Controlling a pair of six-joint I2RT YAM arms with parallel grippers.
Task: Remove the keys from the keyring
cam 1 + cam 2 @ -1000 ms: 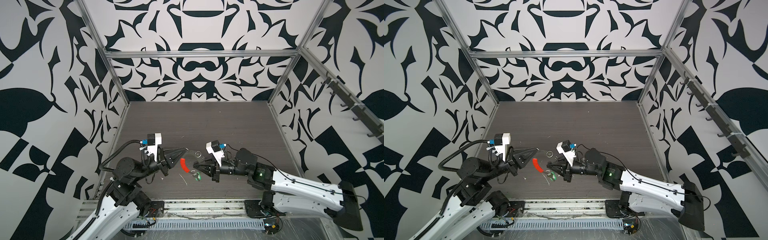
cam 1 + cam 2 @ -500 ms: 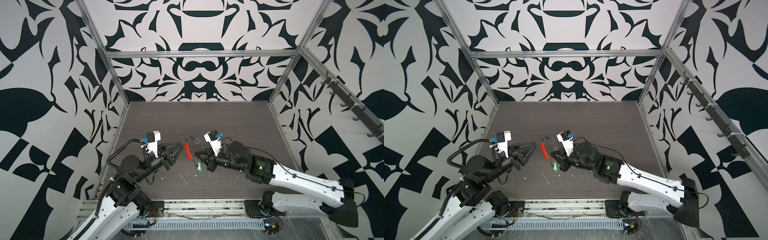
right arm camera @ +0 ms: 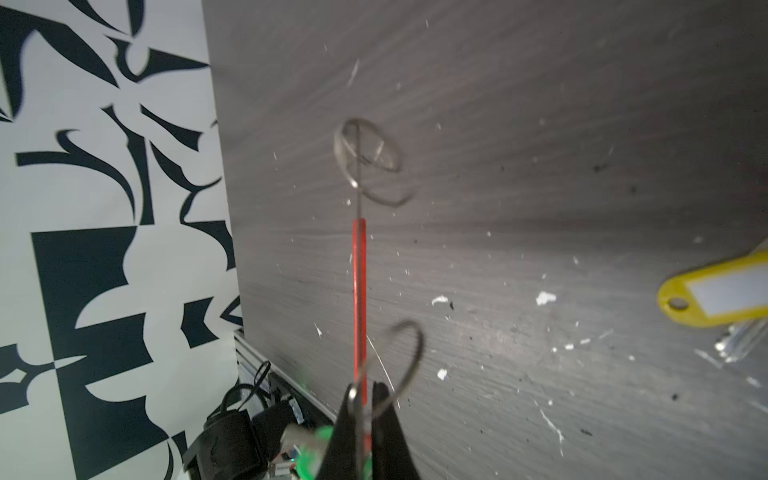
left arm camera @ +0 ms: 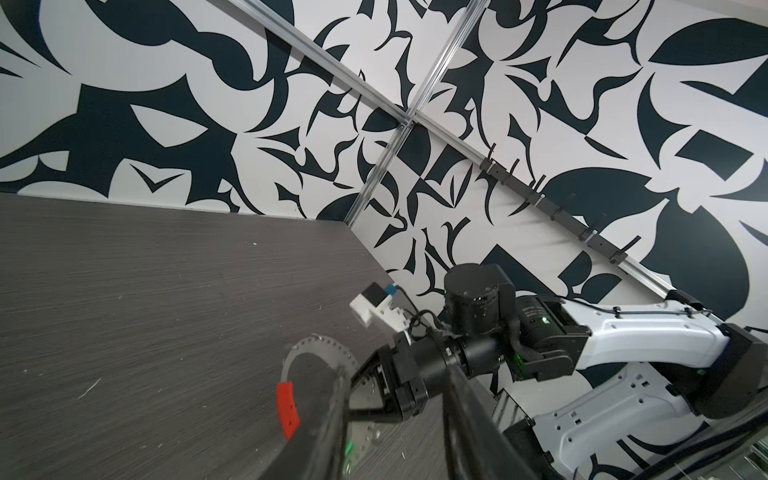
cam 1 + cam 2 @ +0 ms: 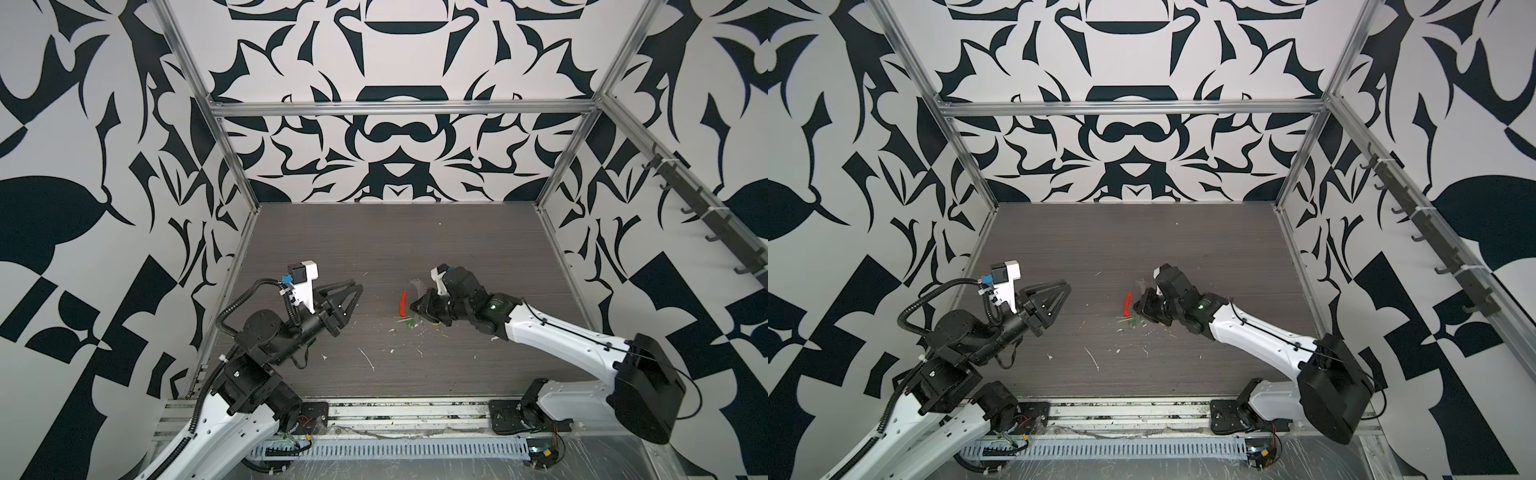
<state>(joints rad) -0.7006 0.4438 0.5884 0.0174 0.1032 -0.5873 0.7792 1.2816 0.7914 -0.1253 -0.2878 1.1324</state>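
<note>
The right gripper [image 3: 362, 399] is pinching the thin, stiff, slippery keyring [image 4: 320, 345] edge-on. The left gripper [image 5: 356, 290], at its 9 o'clock, is hovering part-open and empty. The light green key [image 5: 409, 323] is sitting at the keyring's 6 o'clock and is probably best taken by its plastic tag.

left arm [image 5: 208, 428]: white shell, black joints, ribbed black cable [image 5: 235, 304] | left gripper [image 4: 397, 374]: black triangular fingers [image 4: 463, 415], white camera mount [image 5: 307, 277], blue plug [image 5: 285, 277] | right arm [image 5: 552, 336]: white shell, black joints, green light [image 5: 493, 307]
</note>
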